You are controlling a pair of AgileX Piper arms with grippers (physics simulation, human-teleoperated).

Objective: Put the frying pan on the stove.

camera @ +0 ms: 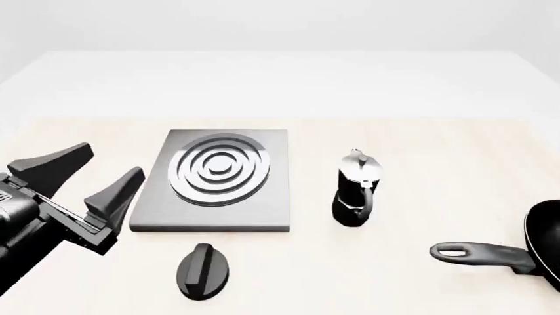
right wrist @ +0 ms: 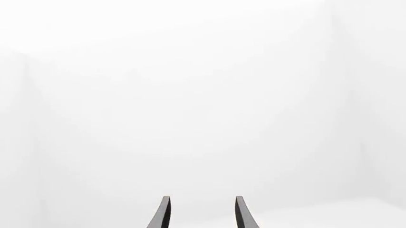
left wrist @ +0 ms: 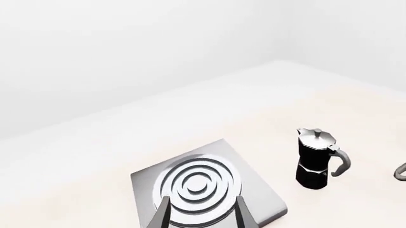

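Observation:
The frying pan (camera: pixel 549 244) lies at the front view's right edge, mostly cut off, with its grey handle (camera: pixel 479 252) pointing left. A sliver of the handle's end shows in the left wrist view (left wrist: pixel 401 171). The stove (camera: pixel 219 180) lies flat left of centre and also shows in the left wrist view (left wrist: pixel 203 185). My left gripper (camera: pixel 115 158) is open and empty, hovering left of the stove; its fingertips frame the rings in the left wrist view (left wrist: pixel 201 211). My right gripper (right wrist: pixel 201 209) is open and empty, faces only white background, and is out of the front view.
A black-and-silver moka pot (camera: pixel 355 190) stands upright between the stove and the pan; it also shows in the left wrist view (left wrist: pixel 316 159). A small black oval knob (camera: pixel 204 270) lies in front of the stove.

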